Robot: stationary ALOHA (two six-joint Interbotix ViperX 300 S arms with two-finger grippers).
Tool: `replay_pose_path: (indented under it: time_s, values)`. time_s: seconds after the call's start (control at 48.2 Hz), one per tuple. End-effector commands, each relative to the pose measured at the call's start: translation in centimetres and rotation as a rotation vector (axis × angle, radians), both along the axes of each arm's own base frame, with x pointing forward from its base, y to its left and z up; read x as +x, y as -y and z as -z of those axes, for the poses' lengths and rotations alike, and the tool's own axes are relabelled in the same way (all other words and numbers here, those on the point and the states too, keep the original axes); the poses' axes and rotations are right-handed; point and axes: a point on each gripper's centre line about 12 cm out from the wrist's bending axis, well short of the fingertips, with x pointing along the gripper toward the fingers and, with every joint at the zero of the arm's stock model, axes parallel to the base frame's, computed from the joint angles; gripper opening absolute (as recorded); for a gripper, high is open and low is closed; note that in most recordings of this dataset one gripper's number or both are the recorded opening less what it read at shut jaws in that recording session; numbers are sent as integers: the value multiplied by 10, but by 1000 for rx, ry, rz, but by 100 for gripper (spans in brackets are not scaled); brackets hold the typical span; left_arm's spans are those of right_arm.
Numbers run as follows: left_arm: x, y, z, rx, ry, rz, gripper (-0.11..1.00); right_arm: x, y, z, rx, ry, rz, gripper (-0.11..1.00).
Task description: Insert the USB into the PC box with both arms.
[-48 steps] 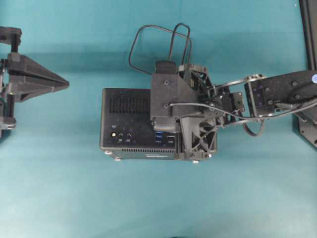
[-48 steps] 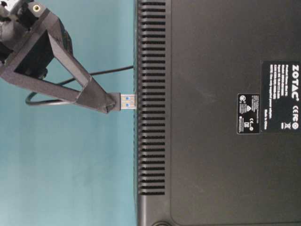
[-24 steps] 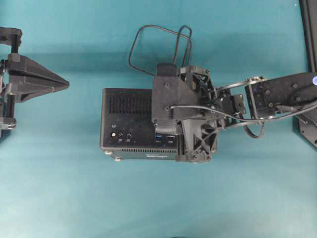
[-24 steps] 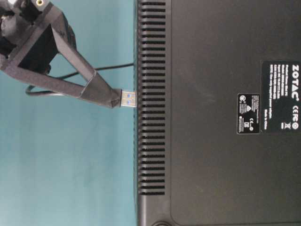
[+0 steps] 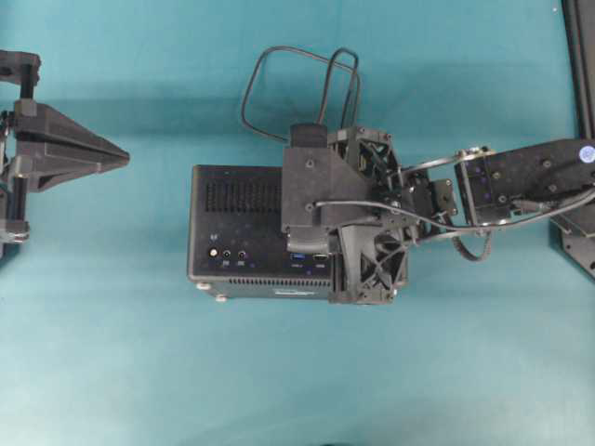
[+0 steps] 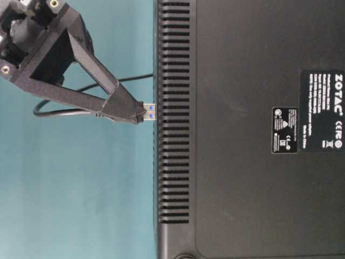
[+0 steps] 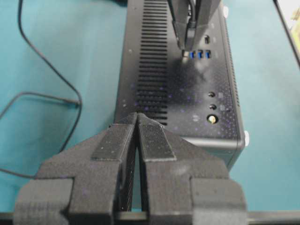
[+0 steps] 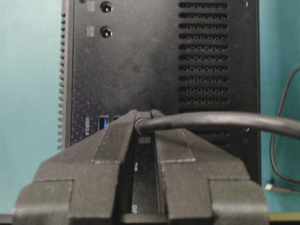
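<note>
Overhead, the teal counter [image 5: 139, 372] lies around the PC box [image 5: 237, 232]; right tool [image 6: 132, 112] pinches the USB [image 6: 149, 111] at its ports; left tool [image 7: 136, 123] pressed together, well apart.

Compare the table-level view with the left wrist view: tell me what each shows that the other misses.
Only table-level: the ZOTAC label on the PC box, and the USB plug's blue tip at the box's face. Only left wrist: the shut left gripper, the row of blue ports and the round jacks. Both: the right gripper holding the USB, and the teal table.
</note>
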Motion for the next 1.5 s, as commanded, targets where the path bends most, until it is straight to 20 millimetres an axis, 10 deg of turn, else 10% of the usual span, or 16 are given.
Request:
replay_pose_path:
  time_s: [0.0, 0.893, 1.267, 1.474]
  values:
    - [1, 0, -6, 2, 21, -2, 7, -3, -2, 0, 5, -11, 6, 10]
    - [1, 0, -5, 2, 20, -2, 7, -1, -8, -10, -13, 19, 2, 13]
    - [1, 0, -7, -4, 23, -2, 8, -1, -5, -16, -27, 8, 13, 68]
    - [1, 0, -8, -12, 38, -3, 8, -1, -2, -30, -64, 24, 17, 71]
